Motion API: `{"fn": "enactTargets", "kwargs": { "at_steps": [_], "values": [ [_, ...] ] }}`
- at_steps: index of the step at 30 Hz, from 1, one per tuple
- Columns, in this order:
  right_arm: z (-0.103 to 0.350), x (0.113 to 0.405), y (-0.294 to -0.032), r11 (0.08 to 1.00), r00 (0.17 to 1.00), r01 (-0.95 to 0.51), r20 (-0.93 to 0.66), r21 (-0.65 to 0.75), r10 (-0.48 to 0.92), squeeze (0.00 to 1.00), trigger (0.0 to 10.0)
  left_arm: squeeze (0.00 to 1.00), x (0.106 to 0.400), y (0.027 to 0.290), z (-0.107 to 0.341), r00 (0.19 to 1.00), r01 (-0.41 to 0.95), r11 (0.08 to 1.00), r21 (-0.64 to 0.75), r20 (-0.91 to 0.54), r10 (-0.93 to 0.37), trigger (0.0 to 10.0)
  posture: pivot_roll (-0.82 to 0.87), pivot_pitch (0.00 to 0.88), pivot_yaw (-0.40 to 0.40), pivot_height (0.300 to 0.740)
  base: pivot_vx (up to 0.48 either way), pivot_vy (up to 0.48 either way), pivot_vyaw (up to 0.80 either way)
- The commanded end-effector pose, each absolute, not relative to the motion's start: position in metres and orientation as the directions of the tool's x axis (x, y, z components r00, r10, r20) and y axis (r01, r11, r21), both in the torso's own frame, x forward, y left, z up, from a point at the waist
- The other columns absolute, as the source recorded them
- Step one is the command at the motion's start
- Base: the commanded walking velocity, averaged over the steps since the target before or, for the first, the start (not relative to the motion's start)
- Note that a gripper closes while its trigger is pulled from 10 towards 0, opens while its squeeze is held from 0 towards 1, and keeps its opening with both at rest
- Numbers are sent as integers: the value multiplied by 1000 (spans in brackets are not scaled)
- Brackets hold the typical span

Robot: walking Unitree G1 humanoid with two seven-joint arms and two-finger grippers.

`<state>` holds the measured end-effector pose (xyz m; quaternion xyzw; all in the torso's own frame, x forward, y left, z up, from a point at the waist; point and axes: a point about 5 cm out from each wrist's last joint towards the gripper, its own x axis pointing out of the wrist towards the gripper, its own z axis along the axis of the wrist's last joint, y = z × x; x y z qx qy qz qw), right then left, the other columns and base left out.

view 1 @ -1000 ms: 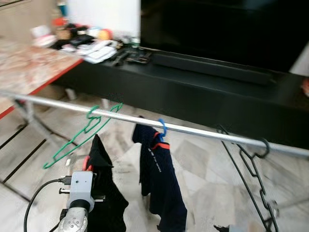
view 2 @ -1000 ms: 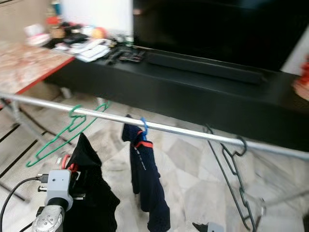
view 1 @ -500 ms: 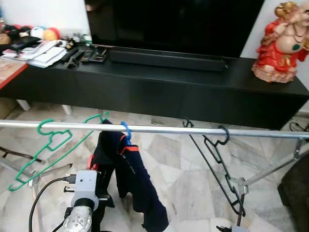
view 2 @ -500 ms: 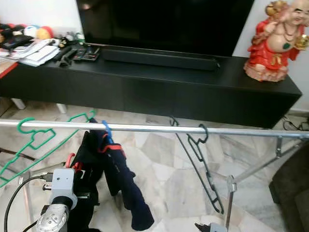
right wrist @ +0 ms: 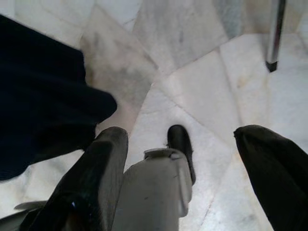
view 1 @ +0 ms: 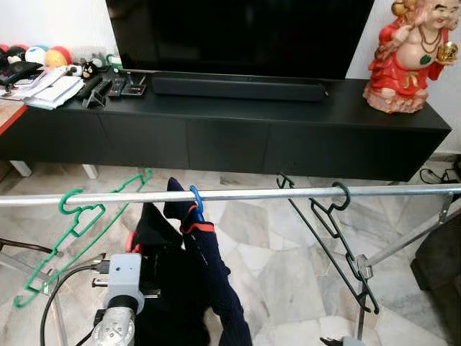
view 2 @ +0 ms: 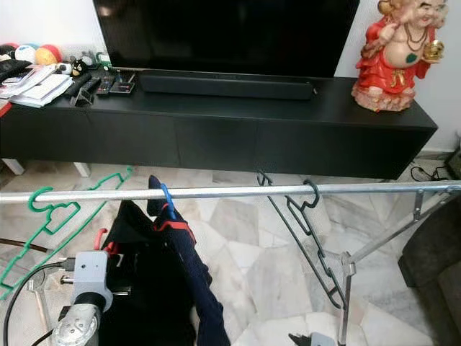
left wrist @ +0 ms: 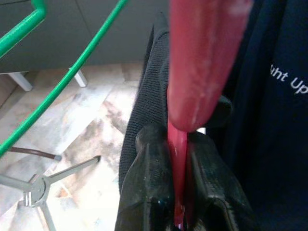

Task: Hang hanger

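Note:
A silver rail (view 1: pixel 274 194) of a drying rack crosses in front of me. On it hang an empty green hanger (view 1: pixel 79 220), a blue hanger (view 1: pixel 196 202) carrying a navy garment (view 1: pixel 216 281), and an empty black hanger (view 1: pixel 338 238). My left gripper (left wrist: pixel 178 144) is shut on a red hanger (left wrist: pixel 202 62) that carries a black garment (view 1: pixel 169 288). It holds this below the rail, between the green and blue hangers. The red hanger's hook is hidden. My right gripper (right wrist: pixel 183 134) is open, low over the marble floor.
Behind the rack stands a long black TV console (view 1: pixel 238 130) with a TV (view 1: pixel 238 36), a red statue (view 1: pixel 407 54) at its right end, and remotes and papers (view 1: pixel 57 86) at its left. A rack leg (view 1: pixel 403 241) slants down at right, beside a dark seat (view 1: pixel 443 267).
The camera has swung right and the rail now looks level, with the statue in view. My left gripper still holds the red hanger and black garment below the rail.

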<state>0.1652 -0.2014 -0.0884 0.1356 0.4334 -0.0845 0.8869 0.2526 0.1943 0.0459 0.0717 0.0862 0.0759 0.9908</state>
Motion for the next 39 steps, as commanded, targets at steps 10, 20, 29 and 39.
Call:
{"fn": "enactTargets", "kwargs": {
  "at_steps": [10,20,29,39],
  "values": [
    [-90,161,-201,948,599,271,-800,168,-29,0,10000,0,256,191,53,980,-137,978,155,-121,156,10000,-26,115,11,740,0,275,-400],
    [-90,161,-201,947,605,272,-796,168,-33,0,10000,0,257,189,55,984,-123,979,163,-110,142,10000,-25,118,10,740,0,279,0],
    [-90,161,-201,947,599,276,-800,166,-34,0,10000,0,256,186,54,986,-100,981,163,-116,120,10000,-26,121,12,740,0,0,-189],
    [-91,161,-201,949,596,268,-802,166,-28,0,10000,0,254,184,51,987,-79,984,158,-129,100,10000,-24,123,13,740,0,0,-776]
  ]
}}
